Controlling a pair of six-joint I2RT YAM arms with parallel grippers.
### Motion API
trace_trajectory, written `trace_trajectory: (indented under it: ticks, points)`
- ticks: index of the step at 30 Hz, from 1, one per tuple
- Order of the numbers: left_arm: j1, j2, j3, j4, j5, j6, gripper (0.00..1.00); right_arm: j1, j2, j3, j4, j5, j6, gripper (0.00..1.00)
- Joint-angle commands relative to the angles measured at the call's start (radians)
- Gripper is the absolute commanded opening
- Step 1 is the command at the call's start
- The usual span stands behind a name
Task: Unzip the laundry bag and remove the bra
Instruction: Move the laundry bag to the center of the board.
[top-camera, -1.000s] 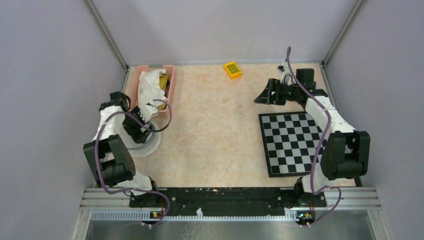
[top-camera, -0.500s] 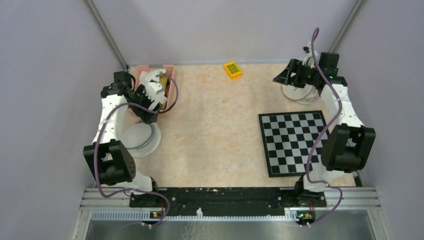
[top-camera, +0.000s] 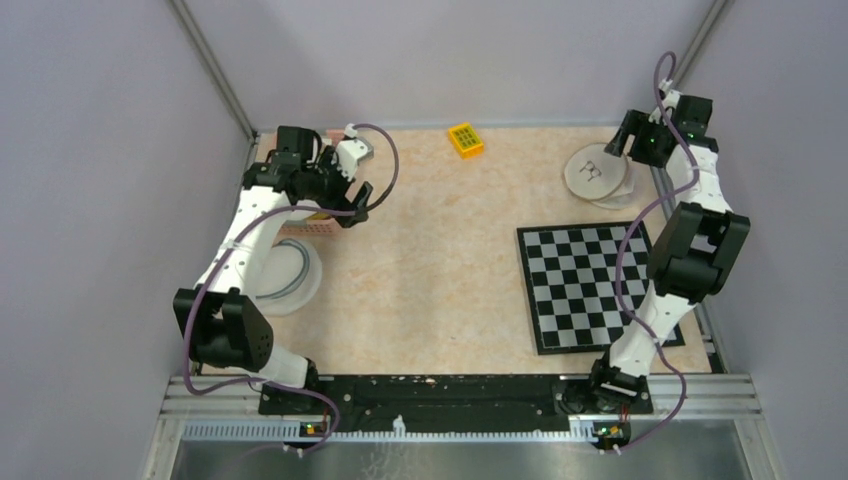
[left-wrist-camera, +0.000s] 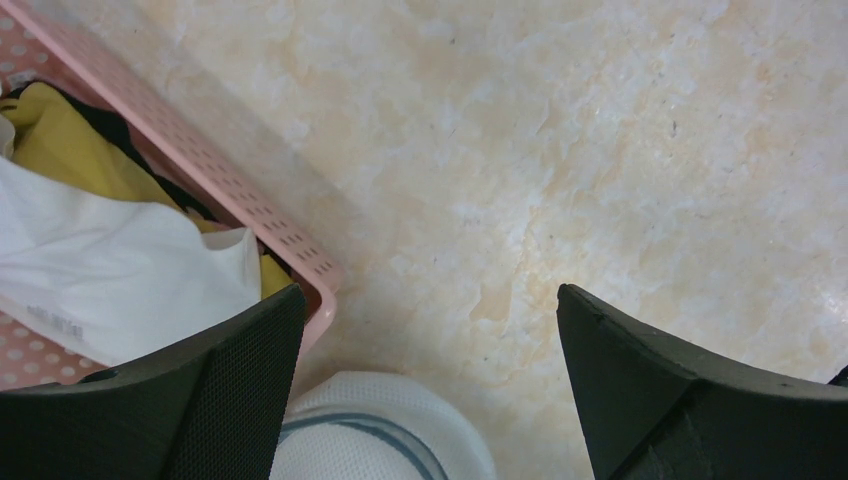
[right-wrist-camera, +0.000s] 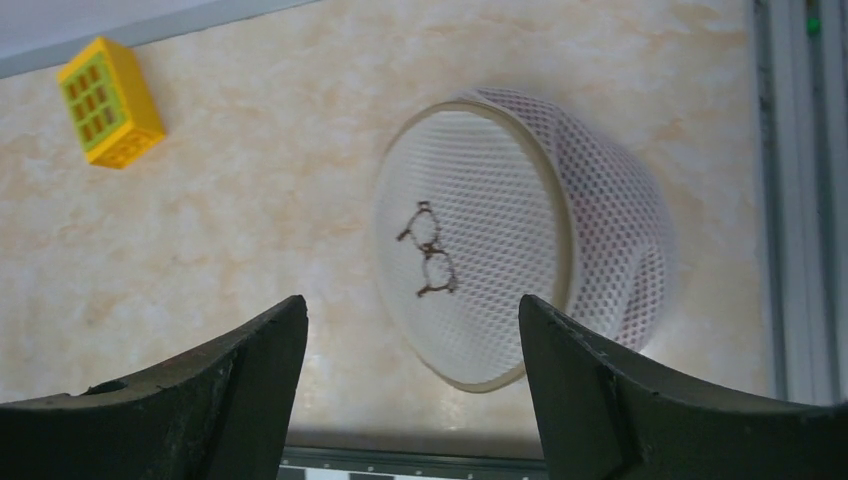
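Note:
A round white mesh laundry bag (top-camera: 597, 177) with a small dark bra-shaped mark lies at the back right of the table. In the right wrist view this laundry bag (right-wrist-camera: 500, 260) lies flat ahead of the fingers. My right gripper (top-camera: 628, 142) (right-wrist-camera: 412, 390) hovers open just behind it and holds nothing. The bra is hidden. A second round white mesh bag (top-camera: 285, 275) (left-wrist-camera: 380, 430) with a grey ring lies at the left. My left gripper (top-camera: 352, 192) (left-wrist-camera: 430, 400) is wide open above bare table beside the pink basket.
The pink basket (top-camera: 305, 228) (left-wrist-camera: 200, 150) holds white and yellow cloth and is mostly covered by the left arm from above. A yellow block (top-camera: 465, 139) (right-wrist-camera: 110, 102) sits at the back centre. A chessboard (top-camera: 590, 285) lies at the right front. Frame posts stand at both back corners.
The left arm rose from over the left mesh bag and swung toward the back centre. The right arm drew back to the far right corner, uncovering the mesh bag, and its jaws narrowed slightly.

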Motion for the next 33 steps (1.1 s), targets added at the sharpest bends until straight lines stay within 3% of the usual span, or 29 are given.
trace_trajectory:
  ticks: [1,7,14,22,27,33]
  points:
    - [-0.018,-0.033,-0.039,0.075,0.016,-0.061,0.99,-0.027,0.069,0.046,0.016,0.085,-0.053,0.75]
    - [-0.018,-0.039,-0.058,0.081,0.019,-0.068,0.99,-0.031,0.134,-0.030,0.077,0.025,-0.002,0.66]
    - [-0.018,-0.048,-0.089,0.094,0.036,-0.096,0.99,-0.005,0.188,-0.043,0.118,-0.120,0.069,0.27]
    - [-0.018,-0.076,-0.142,0.117,0.056,-0.128,0.99,0.107,0.216,-0.060,0.194,-0.259,0.151,0.00]
    - [-0.018,-0.091,-0.157,0.133,0.053,-0.139,0.99,0.208,0.211,-0.089,0.231,-0.325,0.224,0.00]
    - [-0.017,-0.131,-0.199,0.202,-0.005,-0.173,0.99,0.336,0.120,-0.239,0.315,-0.394,0.307,0.00]
